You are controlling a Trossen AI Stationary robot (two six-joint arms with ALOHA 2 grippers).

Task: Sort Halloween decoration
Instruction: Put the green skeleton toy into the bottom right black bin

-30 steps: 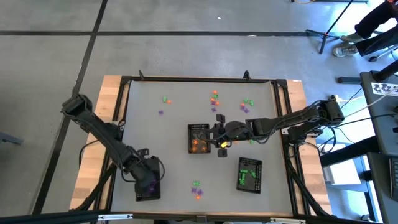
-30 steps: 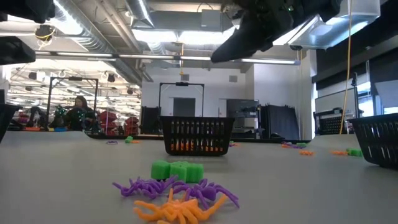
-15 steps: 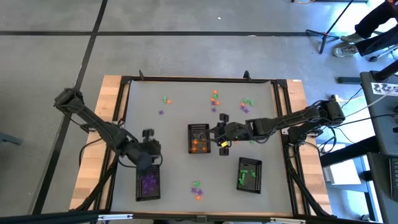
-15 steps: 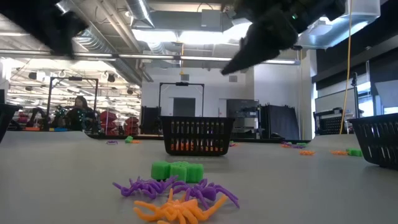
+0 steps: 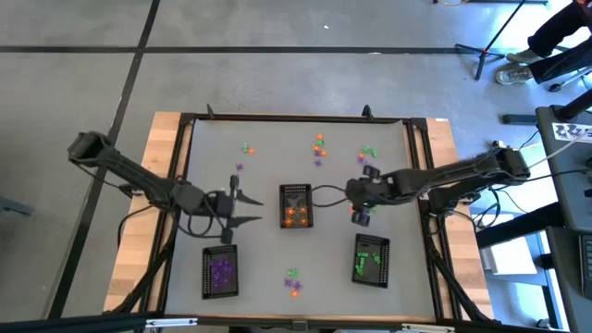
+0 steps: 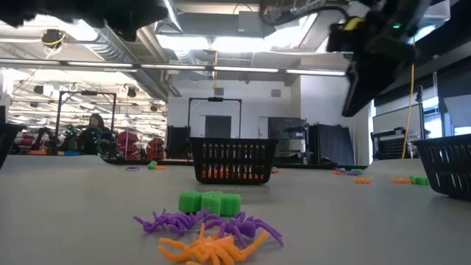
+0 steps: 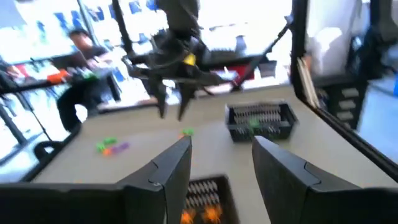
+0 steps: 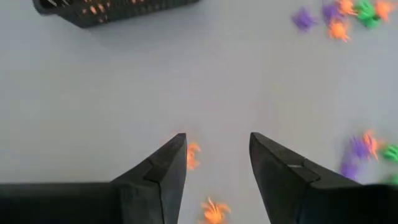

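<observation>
The Halloween decoration is tiny orange, purple and green trinkets. Loose clusters lie near the far edge (image 5: 319,144), and one sits near the near edge (image 5: 293,281), which also shows up close (image 6: 210,230). My left gripper (image 5: 252,208) is open and hovers left of the middle tray (image 5: 296,205), which holds orange pieces. Pointing down, my open right gripper (image 5: 363,194) hangs to the right of that tray. Below it lie two orange trinkets (image 8: 193,155). It holds nothing (image 8: 217,140).
A black tray with purple pieces (image 5: 220,271) stands near-left, one with green pieces (image 5: 371,259) near-right. More trinkets lie at the far right (image 5: 368,153) and far left (image 5: 245,148). Bare table lies between the trays. A person sits in the room beyond (image 6: 94,131).
My left gripper has risen from over the purple tray and swung toward the far edge and the right, ending level beside the middle tray. My right gripper has moved from beside the middle tray toward the table's right.
</observation>
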